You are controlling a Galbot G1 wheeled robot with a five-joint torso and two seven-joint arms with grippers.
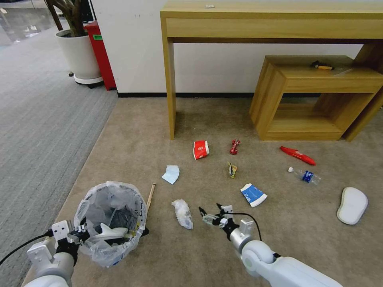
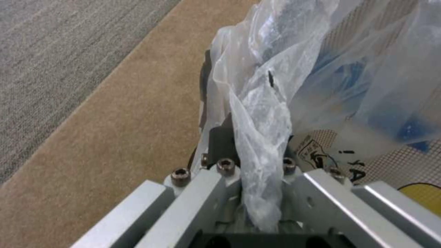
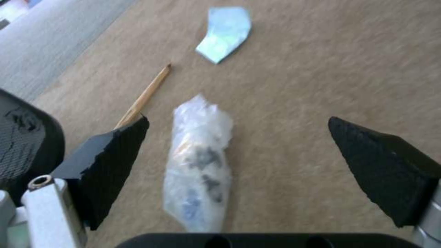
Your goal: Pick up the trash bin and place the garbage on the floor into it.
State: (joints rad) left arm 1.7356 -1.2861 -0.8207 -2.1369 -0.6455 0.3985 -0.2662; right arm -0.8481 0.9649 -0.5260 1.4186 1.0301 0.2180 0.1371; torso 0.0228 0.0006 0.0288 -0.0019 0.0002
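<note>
The trash bin, black with a clear bag over its rim, is at my lower left with a white slipper inside. My left gripper is shut on its rim and bag. My right gripper is open, low over the beige floor, with a crumpled white bundle in front of its fingers. Also on the floor are the stick, pale-blue mask, red cup, red wrappers, carton, bottle and another slipper.
A tall wooden desk and a low wooden shelf stand against the far wall. At the far left are a white plant pot and a red cabinet. Grey ribbed carpet borders the left side.
</note>
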